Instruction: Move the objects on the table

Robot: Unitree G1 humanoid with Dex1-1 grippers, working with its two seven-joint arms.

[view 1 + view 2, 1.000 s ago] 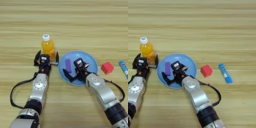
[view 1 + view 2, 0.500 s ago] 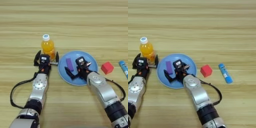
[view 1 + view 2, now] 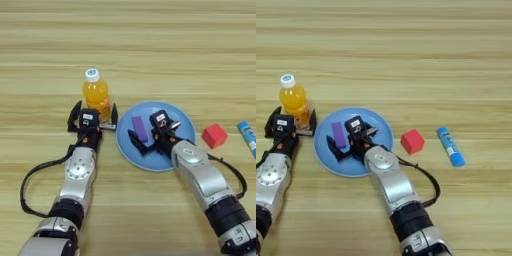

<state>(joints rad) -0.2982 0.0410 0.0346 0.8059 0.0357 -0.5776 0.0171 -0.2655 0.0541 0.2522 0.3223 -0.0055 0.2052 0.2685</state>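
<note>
Two robot arms reach up from the bottom edge over a light wooden table (image 3: 150, 45) with horizontal grain. The right gripper (image 3: 150, 140) sits over a round blue plate (image 3: 180, 112), and its black jaws look spread wide. A flat purple block (image 3: 139, 128) lies on the plate just at the left side of those jaws, between or against the fingertips; whether it is actually touched cannot be told. The block's long axis runs away from the robot, tilted slightly left. This arm is clearly the nearer one to the block.

The left gripper (image 3: 93, 116) is just in front of a small orange-juice bottle (image 3: 96, 95) with a white cap, which stands upright on the table beside the plate's left rim. Its jaws are spread wide to either side of the bottle's base, not closed on it.

A red cube (image 3: 215, 135) rests on the bare wood just right of the plate. A blue tube (image 3: 450, 146) lies further right. The far half of the table is open wood.
</note>
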